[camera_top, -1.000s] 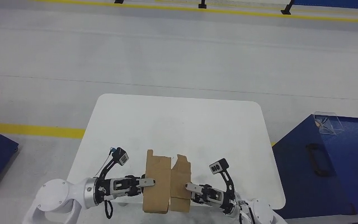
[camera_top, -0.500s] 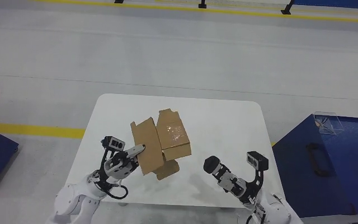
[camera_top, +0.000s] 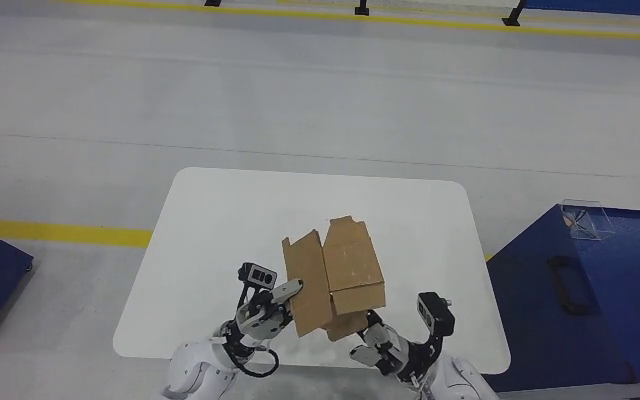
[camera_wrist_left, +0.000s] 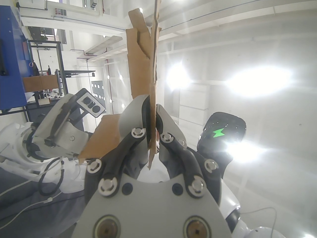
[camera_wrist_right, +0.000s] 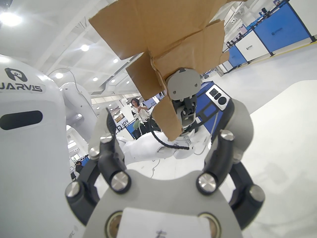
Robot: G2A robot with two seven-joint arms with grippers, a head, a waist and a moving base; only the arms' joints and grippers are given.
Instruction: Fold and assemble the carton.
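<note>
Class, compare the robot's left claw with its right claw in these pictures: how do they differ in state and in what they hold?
The left claw is shut on an edge of the carton; the right claw is open and holds nothing. The left claw touches the cardboard, while the right claw sits below it and appears clear of it. Both point up toward the carton.

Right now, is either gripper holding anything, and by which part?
The left gripper pinches the cardboard carton by a panel's edge; the right gripper is open, holding nothing.
</note>
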